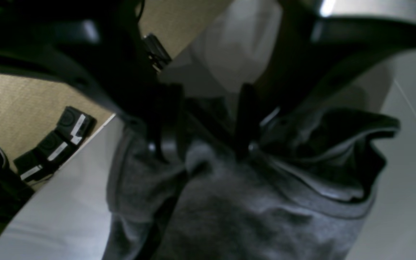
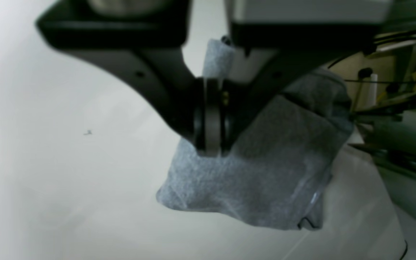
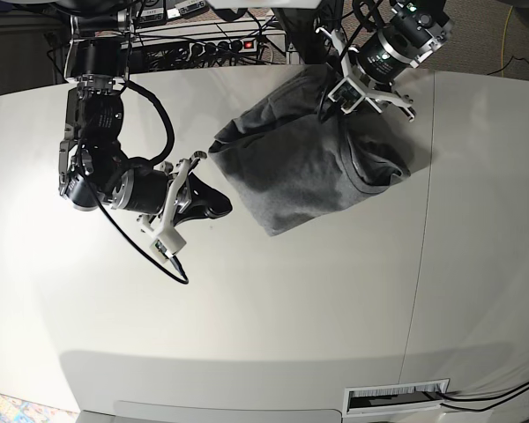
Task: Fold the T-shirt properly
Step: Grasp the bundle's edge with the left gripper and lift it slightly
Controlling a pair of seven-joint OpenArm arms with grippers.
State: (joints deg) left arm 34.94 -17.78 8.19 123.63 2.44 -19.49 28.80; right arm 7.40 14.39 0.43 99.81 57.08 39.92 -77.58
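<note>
The surface (image 3: 273, 326) is a wide white top, bare except for the shirt (image 3: 300, 167), which lies toward its far side between the two arms. That puts the cloth within reach of both arms, so each can take an edge.

The shirt is a grey heap, not yet flat. It is bunched and partly doubled over, with a rounded hem or neck opening showing at its edge nearest the left arm. One corner is drawn out toward the right arm, though that arm is not touching the cloth.

The right arm (image 3: 101, 167) reaches in well above the surface, its wrist turned so the gripper points at the shirt's near corner. In its wrist view the right gripper (image 2: 211, 144) has its fingers (image 2: 208, 119) pressed together on nothing, with the grey cloth beyond them. Part of the shirt shows above them and the rest below, lying on the surface. Holding a pinched edge would let the arm lift and stretch the shirt without crushing a thick wad.

The left arm (image 3: 383, 57) comes down from the far edge onto the shirt's top. Its gripper (image 1: 202, 144) has the fingers (image 1: 246, 122) standing partly apart, tips down among the folds with cloth between and around them. I cannot tell whether they rest on the cloth or hover just above it, but they clamp nothing. My guess is that they are set to take an edge, so the shirt can be stretched flat before folding.
</note>
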